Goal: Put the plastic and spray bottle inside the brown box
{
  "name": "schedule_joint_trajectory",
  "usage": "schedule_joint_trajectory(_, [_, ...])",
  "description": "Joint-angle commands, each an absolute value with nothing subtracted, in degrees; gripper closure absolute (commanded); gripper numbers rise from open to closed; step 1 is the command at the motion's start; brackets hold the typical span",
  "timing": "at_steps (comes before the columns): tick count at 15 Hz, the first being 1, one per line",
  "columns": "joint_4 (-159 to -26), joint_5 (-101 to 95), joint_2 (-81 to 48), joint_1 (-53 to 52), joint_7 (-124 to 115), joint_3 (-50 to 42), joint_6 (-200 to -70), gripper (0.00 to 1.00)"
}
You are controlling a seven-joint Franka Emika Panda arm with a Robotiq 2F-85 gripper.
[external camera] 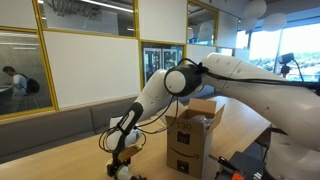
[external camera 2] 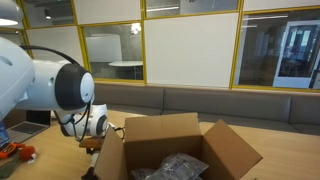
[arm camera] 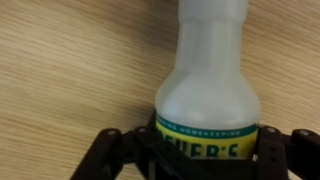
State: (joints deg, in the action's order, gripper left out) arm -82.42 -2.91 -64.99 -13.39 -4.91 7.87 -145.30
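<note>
**Spray bottle** [arm camera: 207, 90]: whitish upper part narrowing to the top. A yellow label with a green band and dark letters runs round the body. In the wrist view it fills the middle of the picture over the wood-grain table [arm camera: 60, 60]. It is outside the brown box. In an exterior view, a small white part [external camera: 122, 171] shows under the claw, to one side of the box and near its foot.

**Gripper** [arm camera: 203, 142]: black fingers [arm camera: 105, 150] stand on either side of the bottle's body, close to its sides. Whether they press on it cannot be told. In an exterior view the gripper [external camera: 122, 150] hangs low over the table, beside the box and apart from it.

**Brown box** [external camera: 193, 140]: tall cardboard carton standing upright on the table, with black print on its side and its top flaps spread open [external camera 2: 150, 135].

**Plastic** [external camera 2: 175, 165]: crinkled, greyish, glossy piece lying inside the box, near its open top.

**Arm** [external camera: 240, 75]: white, with a black joint, bending over and down past the box. In the exterior view across the box, it stands behind one flap [external camera 2: 40, 80].

**Table** [external camera: 60, 155]: light wood, carrying the box.

**Bench** [external camera 2: 200, 100]: grey, along the wall behind the box, under yellow-framed glass panels [external camera 2: 190, 45].
</note>
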Motion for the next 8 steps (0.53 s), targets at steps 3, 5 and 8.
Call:
schedule_joint_trajectory(3, [-81.04, -1.67, -64.47, -13.49, -6.39, 6.09, -143.14, 0.61])
schedule_joint_trajectory(5, [-83.09, -1.91, -61.96, -12.84, -7.4, 4.53, -143.41, 0.61])
schedule_joint_trajectory(8, [-85.81, -2.25, -58.21, -11.57, -8.17, 2.07, -144.1, 0.61])
